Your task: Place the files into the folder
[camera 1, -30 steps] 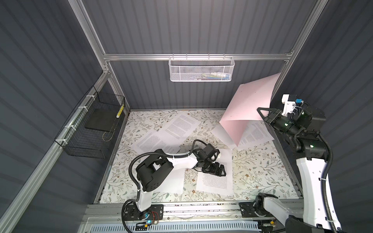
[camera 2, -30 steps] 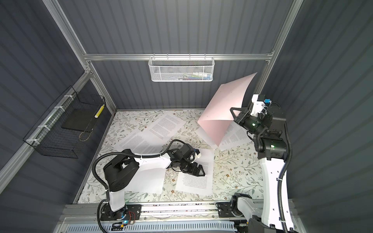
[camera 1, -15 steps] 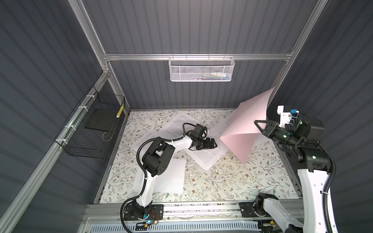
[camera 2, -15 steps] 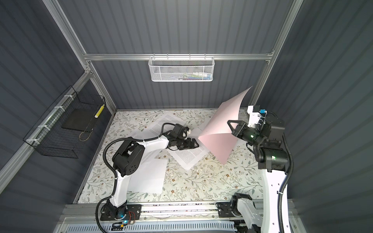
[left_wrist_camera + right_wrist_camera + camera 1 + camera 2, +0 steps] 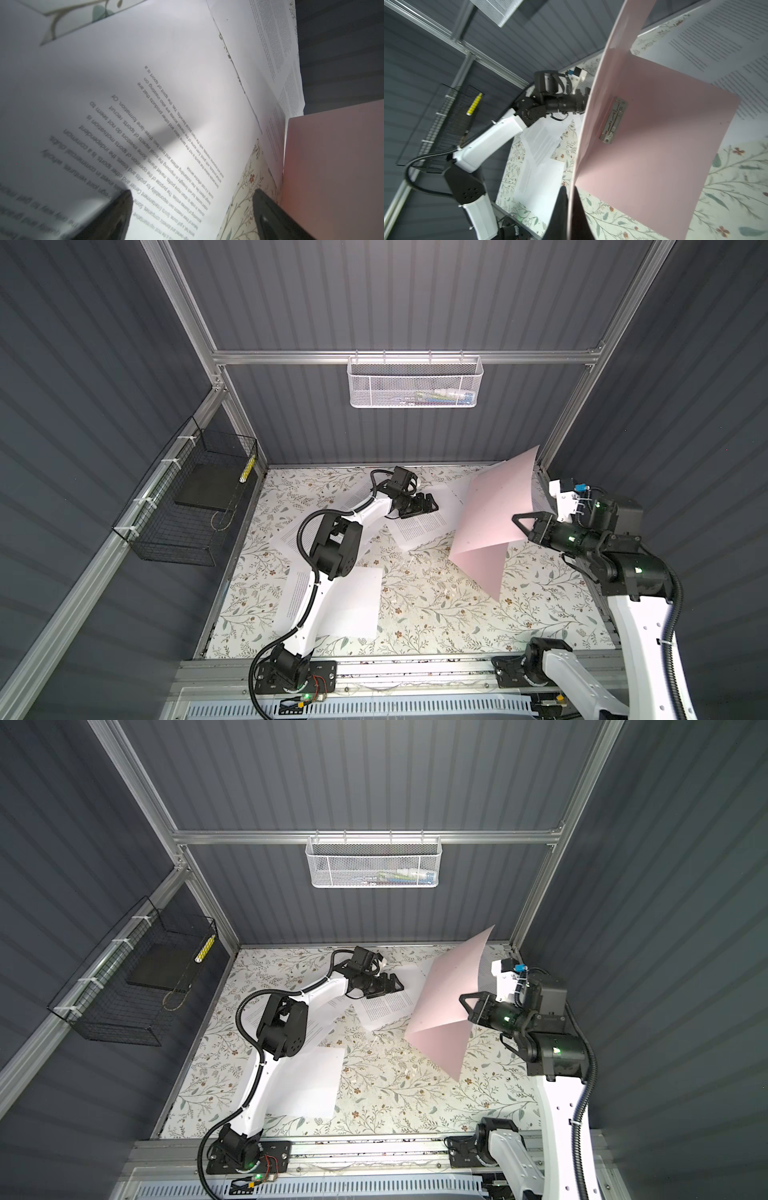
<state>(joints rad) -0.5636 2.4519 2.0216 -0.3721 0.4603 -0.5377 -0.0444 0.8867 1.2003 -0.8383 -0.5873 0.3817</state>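
Dark ribbed walls (image 5: 415,302) enclose the floral desk (image 5: 436,614), files (image 5: 419,526) scattered across it (several near its far edge). The left gripper (image 5: 431,504) is spread wide over them; the right gripper (image 5: 569,207) pinches the folder (image 5: 490,506).

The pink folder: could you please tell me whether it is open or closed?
Open: the right end effector pinches one cover of the pink folder, the two covers spread at an angle, exposing the inner metal clip.

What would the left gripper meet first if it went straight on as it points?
Likely the printed sheet right under its open jaws; if it runs level, the pink folder. Depth unclear.
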